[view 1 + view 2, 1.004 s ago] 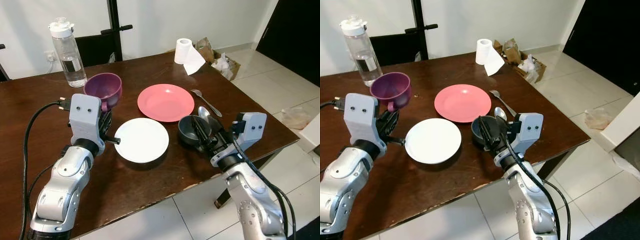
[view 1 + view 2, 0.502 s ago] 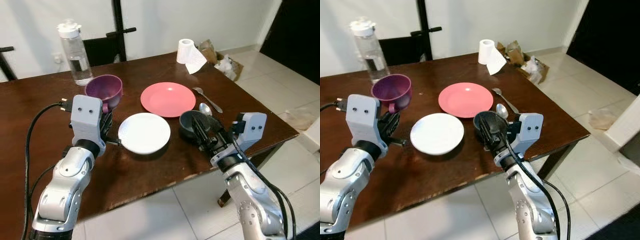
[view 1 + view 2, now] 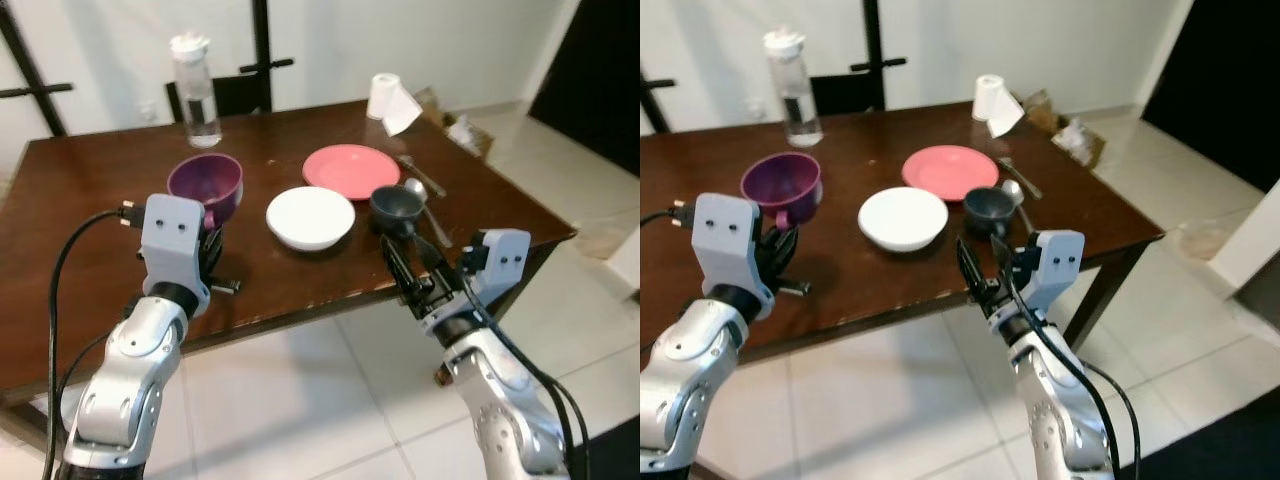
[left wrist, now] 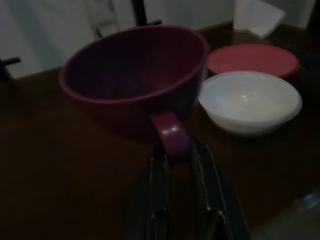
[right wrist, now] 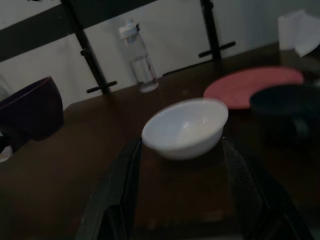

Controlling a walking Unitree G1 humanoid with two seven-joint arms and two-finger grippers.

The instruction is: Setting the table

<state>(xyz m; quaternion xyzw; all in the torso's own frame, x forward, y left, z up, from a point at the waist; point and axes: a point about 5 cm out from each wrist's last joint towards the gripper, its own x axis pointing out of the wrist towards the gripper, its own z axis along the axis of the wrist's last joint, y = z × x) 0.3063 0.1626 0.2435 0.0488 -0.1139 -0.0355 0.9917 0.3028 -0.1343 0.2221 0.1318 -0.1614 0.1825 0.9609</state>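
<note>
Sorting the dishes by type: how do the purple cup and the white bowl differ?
The purple cup is dark, deep and has a handle; the white bowl is pale, shallower and handleless. The cup's handle sits between the left gripper fingers, while the bowl lies ahead of the open right gripper, untouched. Only the bowl stands upright on the table.

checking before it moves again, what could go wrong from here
The left end effector pinches only the purple cup by its handle, so the cup could twist or slip. The open right end effector hangs off the table edge and might clip it while reaching for the white bowl.
</note>
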